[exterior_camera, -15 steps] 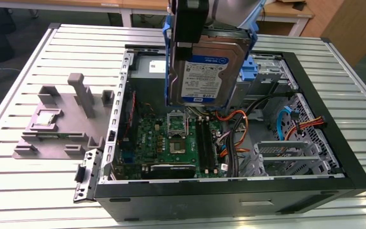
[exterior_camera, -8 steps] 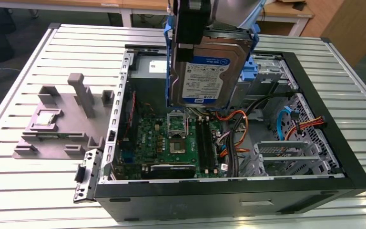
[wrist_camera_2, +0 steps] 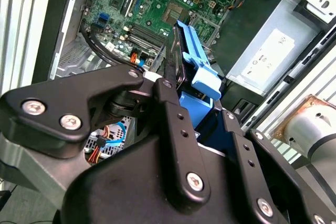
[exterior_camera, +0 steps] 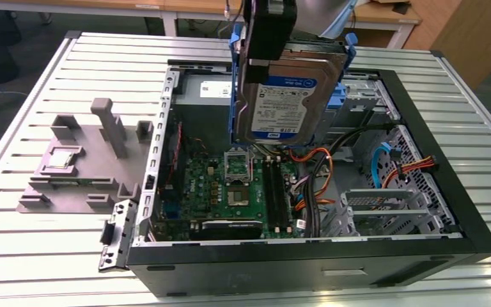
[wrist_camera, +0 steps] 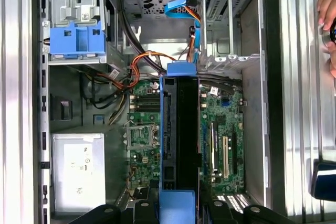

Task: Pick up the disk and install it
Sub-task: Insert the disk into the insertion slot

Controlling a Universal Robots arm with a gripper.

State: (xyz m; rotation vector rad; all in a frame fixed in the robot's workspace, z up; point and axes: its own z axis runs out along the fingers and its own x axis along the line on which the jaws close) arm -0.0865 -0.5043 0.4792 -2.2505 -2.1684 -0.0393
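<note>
Your gripper (wrist_camera_2: 167, 80) is clamped on the disk (exterior_camera: 290, 96) over the open computer case (exterior_camera: 475, 236) — treat it as dense, rigid, shock-sensitive (the blue bracket (wrist_camera_2: 202, 72) likely flexes); squeeze the metal faces.

The disk (exterior_camera: 290, 96) is bare silver metal, dull, with a smooth blue-and-white paper label; its bracket (wrist_camera_2: 203, 77) is glossy blue plastic. The gripper (wrist_camera_2: 197, 100) has matt black links set with bright steel screws. The case (exterior_camera: 314, 256) is matt black outside and bare grey sheet metal inside. Inside the case, the board (exterior_camera: 228, 185) is glossy green, the caddy (wrist_camera: 77, 40) is smooth blue plastic, the power supply (wrist_camera: 79, 171) is dull grey metal with a white paper label, and the cables (wrist_camera: 149, 54) have shiny orange sheaths. Under the case, the table (exterior_camera: 58, 256) is ribbed pale metal with a soft sheen. Beside the case, on the exterior view's left, a fixture (exterior_camera: 75, 173) is matt grey plastic.
</note>
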